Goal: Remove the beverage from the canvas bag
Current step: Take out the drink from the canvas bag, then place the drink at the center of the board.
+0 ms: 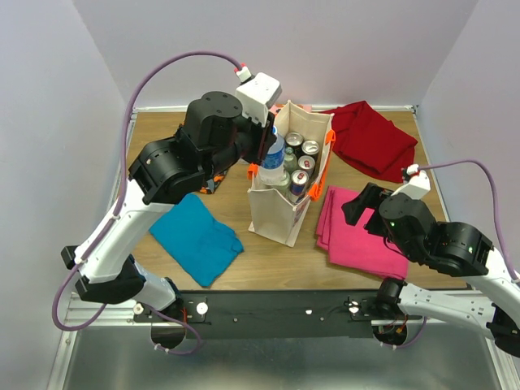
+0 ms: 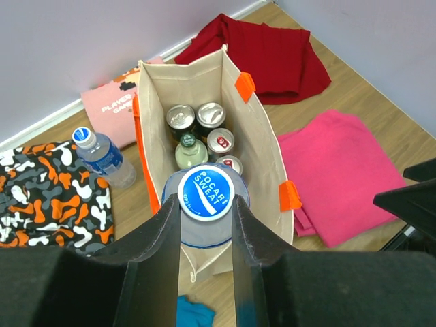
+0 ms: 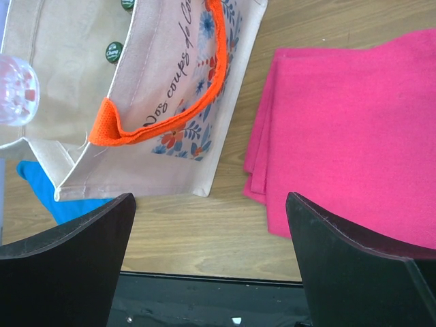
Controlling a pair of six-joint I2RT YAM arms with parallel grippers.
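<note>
The left end effector (image 2: pixel 206 208) was clenched on the beverage bottle (image 2: pixel 206 191). The bottle stood upright toward the near-left of the canvas bag (image 2: pixel 262 129) mouth, long axis vertical, so extraction ran straight up. The right end effector (image 3: pixel 211 238) hung released, right of the bag. The bottle's lower body was in view; its base possibly sat below the rim.

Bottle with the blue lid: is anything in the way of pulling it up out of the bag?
Nothing visible. The left gripper is shut on the bottle, the canvas bag is open on top, its orange handles hang at the sides, and the cans stand beside it, not over it.
</note>
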